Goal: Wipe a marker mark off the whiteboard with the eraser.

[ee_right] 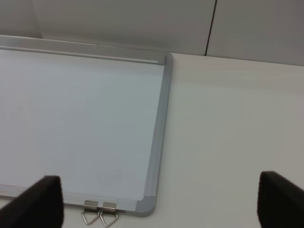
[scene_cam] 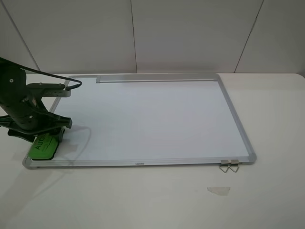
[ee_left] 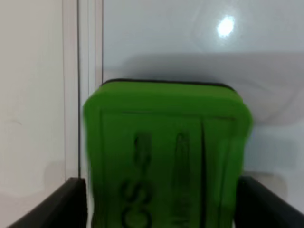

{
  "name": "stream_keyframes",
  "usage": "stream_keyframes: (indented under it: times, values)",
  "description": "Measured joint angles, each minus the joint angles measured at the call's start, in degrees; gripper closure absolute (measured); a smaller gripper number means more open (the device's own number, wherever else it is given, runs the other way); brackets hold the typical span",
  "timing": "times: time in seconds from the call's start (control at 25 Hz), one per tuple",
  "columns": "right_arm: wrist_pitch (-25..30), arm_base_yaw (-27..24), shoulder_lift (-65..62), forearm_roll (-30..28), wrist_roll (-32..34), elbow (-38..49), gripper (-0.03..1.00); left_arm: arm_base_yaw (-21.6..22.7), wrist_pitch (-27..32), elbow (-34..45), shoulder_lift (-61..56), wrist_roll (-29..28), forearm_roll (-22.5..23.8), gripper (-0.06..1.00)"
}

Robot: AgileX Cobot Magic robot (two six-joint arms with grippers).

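The whiteboard (scene_cam: 152, 119) lies flat on the table, and I see no marker mark on its white surface in any view. The green eraser (scene_cam: 44, 145) rests on the board's near left corner, close to the frame. My left gripper (scene_cam: 42, 132) is shut on it; in the left wrist view the dark fingers (ee_left: 61, 204) press both sides of the eraser (ee_left: 166, 152). The right gripper (ee_right: 159, 204) is open, its fingers (ee_right: 38, 202) wide apart with nothing between them. It hovers short of the board's near right corner (ee_right: 147, 204) and is outside the exterior high view.
A grey tray strip (scene_cam: 155, 78) runs along the board's far edge. Two metal binder clips (scene_cam: 229, 165) hang off the near right frame. A small pale scrap (scene_cam: 218, 190) lies on the table in front. A black cable (scene_cam: 57, 78) loops over the far left corner.
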Motion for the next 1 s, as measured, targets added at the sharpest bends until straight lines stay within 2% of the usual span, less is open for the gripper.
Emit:
stream_keyframes:
  times: [0.12,0.36,0.48,0.56,0.72,0.84,0.92,1.0]
  values:
    - [0.0,0.0,0.0,0.0,0.0,0.0,0.15,0.0,1.2,0.0,0.0,0.0,0.0,0.19]
    - [0.0,0.0,0.0,0.0,0.0,0.0,0.15,0.0,3.8,0.0,0.0,0.0,-0.2,0.18]
    - [0.0,0.0,0.0,0.0,0.0,0.0,0.15,0.3,7.8,-1.5,0.0,0.4,-1.2,0.18]
    - [0.0,0.0,0.0,0.0,0.0,0.0,0.15,0.9,12.6,-4.3,0.0,1.9,-2.0,0.18]
    - [0.0,0.0,0.0,0.0,0.0,0.0,0.15,3.7,25.6,-11.7,0.0,10.1,-4.2,0.18]
    - [0.0,0.0,0.0,0.0,0.0,0.0,0.15,7.2,35.0,-17.2,0.0,19.4,-9.0,0.18]
    - [0.0,0.0,0.0,0.0,0.0,0.0,0.15,9.3,38.8,-19.8,0.0,23.4,-11.7,0.18]
    - [0.0,0.0,0.0,0.0,0.0,0.0,0.15,10.3,41.4,-21.7,-0.3,26.0,-12.2,0.18]
